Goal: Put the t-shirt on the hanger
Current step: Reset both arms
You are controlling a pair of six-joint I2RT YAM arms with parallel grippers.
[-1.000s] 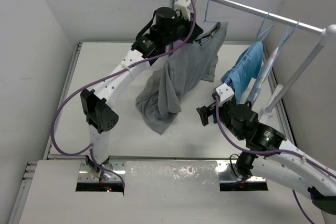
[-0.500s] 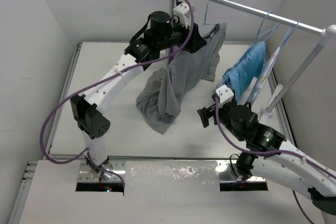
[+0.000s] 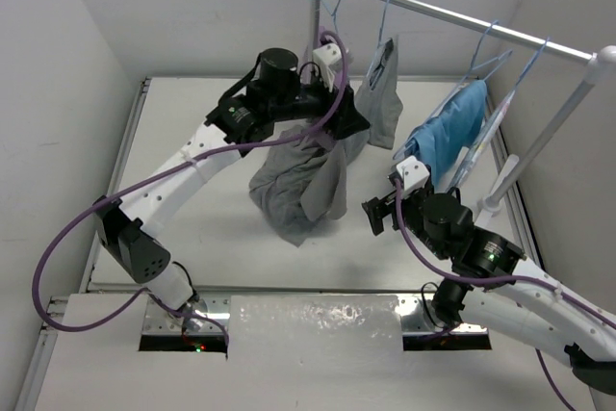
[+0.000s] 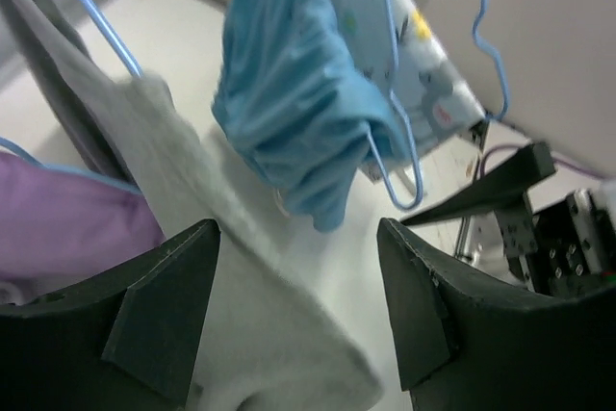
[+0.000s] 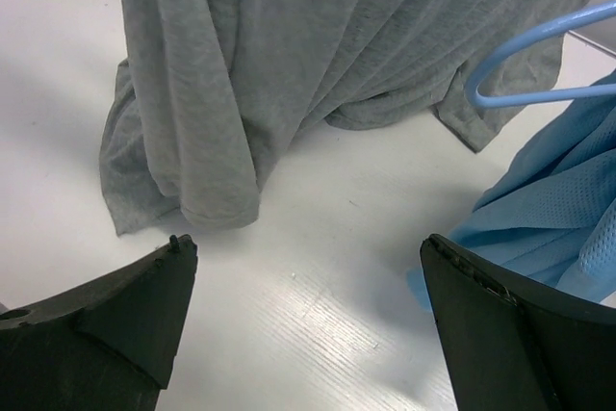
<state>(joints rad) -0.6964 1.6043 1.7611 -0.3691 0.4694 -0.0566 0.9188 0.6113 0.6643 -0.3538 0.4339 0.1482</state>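
The grey t-shirt (image 3: 383, 84) hangs by one part from the pale-blue wire hanger (image 3: 383, 9) on the rail, and the rest slumps in a heap on the table (image 3: 298, 190). My left gripper (image 3: 352, 120) stands open just left of the hanging part. In the left wrist view its jaws are wide apart (image 4: 296, 238), with t-shirt fabric (image 4: 241, 286) below them and a hanger wire (image 4: 91, 12) at upper left. My right gripper (image 3: 377, 214) is open well above the table, right of the heap. The right wrist view shows the t-shirt (image 5: 289, 64) ahead of its empty jaws (image 5: 308, 247).
A light-blue garment (image 3: 450, 127) and a patterned one (image 3: 486, 127) hang on other blue hangers from the white rail (image 3: 452, 16). A purple garment (image 4: 67, 238) hangs beside the t-shirt. The rail's right post (image 3: 539, 151) stands by the right wall.
My left gripper has opened and let go of the t-shirt, and the left arm has moved back toward the table's near edge. The t-shirt has sagged, more of it now on the table. The right arm is still.
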